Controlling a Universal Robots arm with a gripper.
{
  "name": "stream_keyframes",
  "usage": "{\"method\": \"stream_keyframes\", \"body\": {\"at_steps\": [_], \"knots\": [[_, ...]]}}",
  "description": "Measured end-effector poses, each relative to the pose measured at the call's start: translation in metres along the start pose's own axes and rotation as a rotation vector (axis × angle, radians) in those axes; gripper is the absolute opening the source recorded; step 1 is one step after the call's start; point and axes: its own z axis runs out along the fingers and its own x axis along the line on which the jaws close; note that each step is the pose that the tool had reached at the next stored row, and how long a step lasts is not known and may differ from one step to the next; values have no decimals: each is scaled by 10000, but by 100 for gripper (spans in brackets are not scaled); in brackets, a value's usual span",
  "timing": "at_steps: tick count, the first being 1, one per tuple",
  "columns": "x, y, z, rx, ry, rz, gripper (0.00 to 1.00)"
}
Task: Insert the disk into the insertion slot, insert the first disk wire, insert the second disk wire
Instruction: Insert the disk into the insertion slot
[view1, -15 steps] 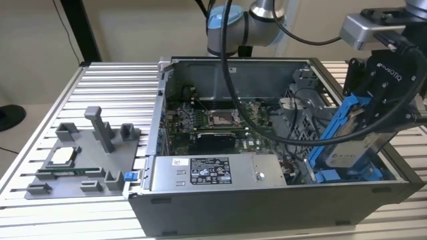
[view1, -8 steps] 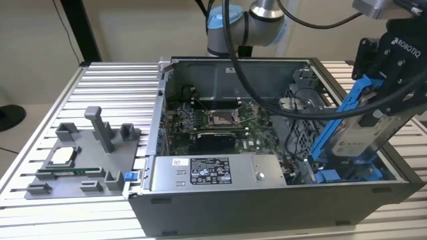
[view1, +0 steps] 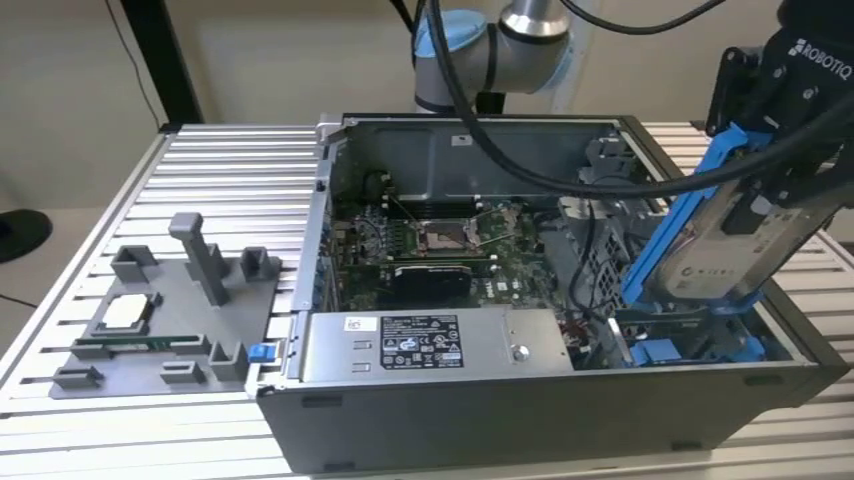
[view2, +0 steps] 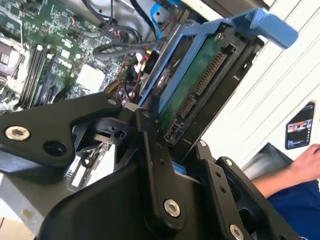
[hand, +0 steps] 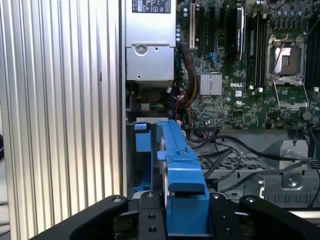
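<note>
Hand (view1: 781, 185) holds tilted disk (view1: 714, 255) over slot (view1: 657, 352); cables (hand: 231, 141) alongside

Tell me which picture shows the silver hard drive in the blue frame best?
The exterior view. There the flat silver-grey hard drive in its bright blue plastic frame shows most of its labelled face, tilted above the grey computer case. The second wrist view shows its green circuit-board side; the first wrist view sees the blue frame edge-on.
</note>
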Motion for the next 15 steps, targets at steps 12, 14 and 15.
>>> {"method": "stream_keyframes", "body": {"at_steps": [12, 14, 15], "knots": [[23, 142, 111, 901, -71, -83, 0], [24, 143, 147, 910, -79, -82, 0], [25, 144, 167, 915, -81, -82, 0]]}}
